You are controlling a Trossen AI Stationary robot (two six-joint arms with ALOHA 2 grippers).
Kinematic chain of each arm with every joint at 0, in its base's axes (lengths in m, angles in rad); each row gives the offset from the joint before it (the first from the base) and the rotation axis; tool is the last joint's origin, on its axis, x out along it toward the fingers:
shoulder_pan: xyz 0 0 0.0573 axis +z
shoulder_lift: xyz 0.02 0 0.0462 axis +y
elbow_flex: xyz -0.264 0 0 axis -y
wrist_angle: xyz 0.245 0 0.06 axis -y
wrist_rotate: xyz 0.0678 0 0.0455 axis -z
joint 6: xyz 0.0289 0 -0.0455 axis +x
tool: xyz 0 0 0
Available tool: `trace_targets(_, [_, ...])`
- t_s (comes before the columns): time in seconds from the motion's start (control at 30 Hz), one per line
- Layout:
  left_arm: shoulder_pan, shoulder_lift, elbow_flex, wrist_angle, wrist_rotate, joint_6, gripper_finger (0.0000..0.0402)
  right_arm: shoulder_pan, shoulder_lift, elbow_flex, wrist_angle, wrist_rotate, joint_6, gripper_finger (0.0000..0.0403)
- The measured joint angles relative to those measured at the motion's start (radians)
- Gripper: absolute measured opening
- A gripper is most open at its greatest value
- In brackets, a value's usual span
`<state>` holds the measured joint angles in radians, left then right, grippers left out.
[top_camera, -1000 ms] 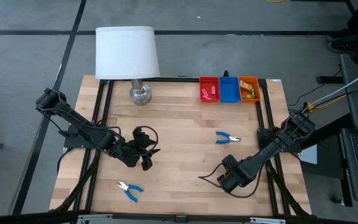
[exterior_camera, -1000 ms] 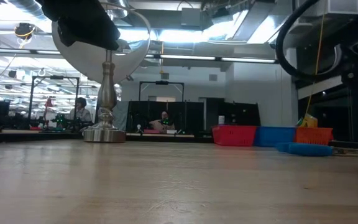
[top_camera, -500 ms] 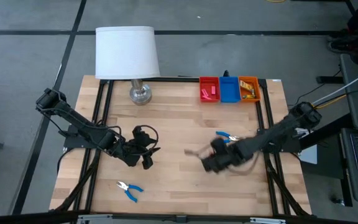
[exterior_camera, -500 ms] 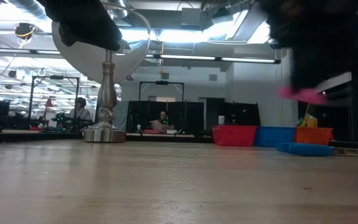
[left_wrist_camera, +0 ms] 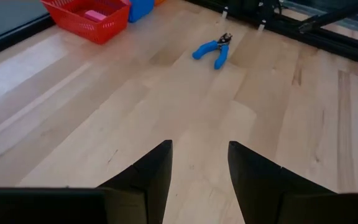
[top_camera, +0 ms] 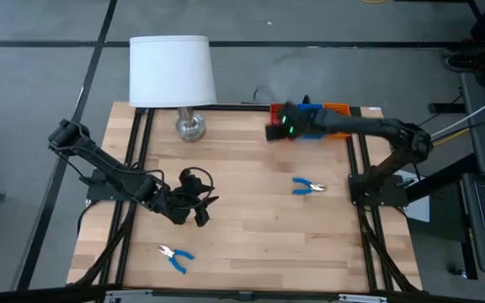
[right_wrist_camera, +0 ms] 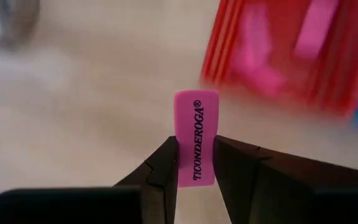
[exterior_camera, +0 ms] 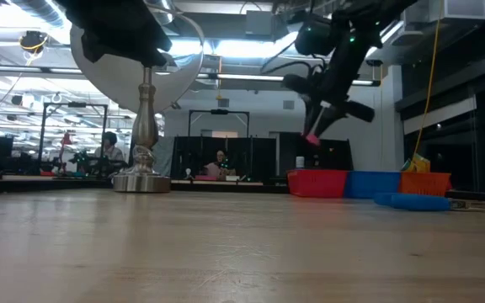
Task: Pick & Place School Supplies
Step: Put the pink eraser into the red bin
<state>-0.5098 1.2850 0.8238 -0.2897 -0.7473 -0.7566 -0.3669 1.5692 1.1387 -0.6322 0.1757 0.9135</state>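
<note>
My right gripper (top_camera: 276, 130) hangs in the air at the red tray's (top_camera: 283, 120) left rim and is shut on a pink eraser (right_wrist_camera: 196, 118). In the low view it (exterior_camera: 314, 130) is well above the tray (exterior_camera: 318, 183). More pink erasers lie in that tray (left_wrist_camera: 95, 15). One pair of blue-handled pliers (top_camera: 308, 187) lies flat right of the table's centre. Another (top_camera: 175, 255) lies near the near left corner. My left gripper (top_camera: 200, 212) waits high over the left half of the table, open (left_wrist_camera: 197, 171). The yellow-orange pieces lie in the orange tray (top_camera: 337, 119). My right gripper pinches the pink eraser between its two fingertips (right_wrist_camera: 166, 163), across the eraser's lower half (right_wrist_camera: 196, 169). The printed end sticks out past the tips. In the low view the fingers point down and the eraser (exterior_camera: 311, 139) is at their free ends, lifted clear of the table.
A white-shaded lamp (top_camera: 173, 71) stands by its metal base (top_camera: 189, 126) at the far left edge. The red tray, a blue tray (top_camera: 311, 120) and the orange tray sit in a row at the far edge. Bare wood lies between the arms. People sit in the room behind (exterior_camera: 108, 150).
My right arm has swung fast from the table's near right area, past the pliers, up and toward the far edge. It now reaches the red tray, carrying the pink eraser aloft. The left arm has kept still.
</note>
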Motion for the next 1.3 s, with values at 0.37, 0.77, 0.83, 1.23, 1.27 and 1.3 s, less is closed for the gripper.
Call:
trace_targets(0.37, [0.016, 0.000, 0.000, 0.000, -0.045, 0.000, 0.0152, -0.281, 0.082, 0.178, -0.014, -0.106, -0.164, 0.0087])
trace_targets(0.77, [0.025, 0.000, 0.000, -0.002, -0.031, -0.031, 0.0152, -0.285, 0.246, 0.179, -0.054, -0.123, -0.171, 0.0087])
trace_targets(0.83, [0.020, 0.000, 0.000, -0.002, -0.031, -0.034, 0.0152, -0.284, 0.244, 0.180, -0.049, -0.112, -0.176, 0.0087])
trace_targets(1.23, [0.018, 0.000, 0.000, -0.002, -0.036, -0.034, 0.0152, -0.291, 0.244, 0.180, -0.064, -0.106, -0.196, 0.0090])
trace_targets(1.27, [0.018, 0.000, 0.000, -0.002, -0.036, -0.034, 0.0152, -0.291, 0.244, 0.180, -0.063, -0.106, -0.197, 0.0094])
trace_targets(1.3, [0.018, 0.000, 0.000, -0.002, -0.036, -0.034, 0.0152, -0.291, 0.244, 0.180, -0.064, -0.106, -0.197, 0.0099])
